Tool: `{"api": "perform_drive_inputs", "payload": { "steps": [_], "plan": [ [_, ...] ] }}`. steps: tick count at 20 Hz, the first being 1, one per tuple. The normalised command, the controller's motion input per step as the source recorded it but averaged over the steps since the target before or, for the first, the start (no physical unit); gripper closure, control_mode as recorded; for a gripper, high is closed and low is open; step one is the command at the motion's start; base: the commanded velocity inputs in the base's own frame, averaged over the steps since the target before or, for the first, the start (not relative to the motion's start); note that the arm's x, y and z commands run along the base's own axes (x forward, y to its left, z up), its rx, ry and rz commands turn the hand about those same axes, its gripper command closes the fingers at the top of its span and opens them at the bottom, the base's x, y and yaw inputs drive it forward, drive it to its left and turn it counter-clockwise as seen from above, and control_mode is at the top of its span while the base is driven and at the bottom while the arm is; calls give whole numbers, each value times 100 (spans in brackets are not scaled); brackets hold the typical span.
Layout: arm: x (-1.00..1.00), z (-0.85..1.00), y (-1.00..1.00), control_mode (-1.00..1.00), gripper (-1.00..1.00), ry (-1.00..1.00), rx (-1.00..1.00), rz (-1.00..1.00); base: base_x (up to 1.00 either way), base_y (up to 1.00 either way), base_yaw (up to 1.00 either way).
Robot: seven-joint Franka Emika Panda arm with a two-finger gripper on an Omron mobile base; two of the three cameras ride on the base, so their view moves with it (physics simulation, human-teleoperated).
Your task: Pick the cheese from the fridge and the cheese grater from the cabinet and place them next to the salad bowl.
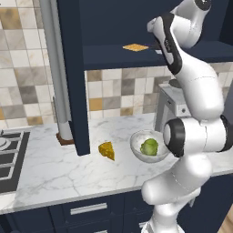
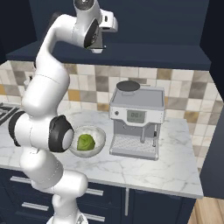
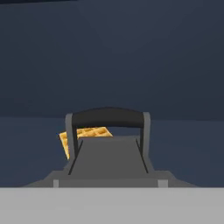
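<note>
The grater (image 3: 108, 148) sits low at the center of the hand view, directly ahead of the claw, handle bar running left to right. Whether the claw grips it cannot be told. The cheese (image 1: 107, 150) lies on the counter left of the bowl (image 1: 136, 146).

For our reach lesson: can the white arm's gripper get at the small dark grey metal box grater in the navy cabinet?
Probably yes: the gripper is at the navy cabinet shelf, the grater directly ahead, nothing between them.
</note>
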Motion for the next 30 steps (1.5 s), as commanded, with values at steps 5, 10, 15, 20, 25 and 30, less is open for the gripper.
{"api": "perform_drive_inputs", "payload": {
  "steps": [5, 10, 15, 20, 25, 30],
  "plan": [
    [-86, -1, 14, -100, 100, -12, 0, 0, 0, 0, 0],
    [-84, -13, 23, -100, 100, -9, 0, 0, 0, 0, 0],
    [-82, -29, 30, -100, 100, -1, 0, 0, 0, 0, 0],
    [-81, -18, 35, -100, 100, 0, 0, 0, 0, 0, 0],
    [-75, -22, 40, -100, 100, 0, 3, -3, 0, 0, 0],
    [-58, -41, 42, -100, 100, 0, 2, -8, 0, 0, 0]
  ]
}}
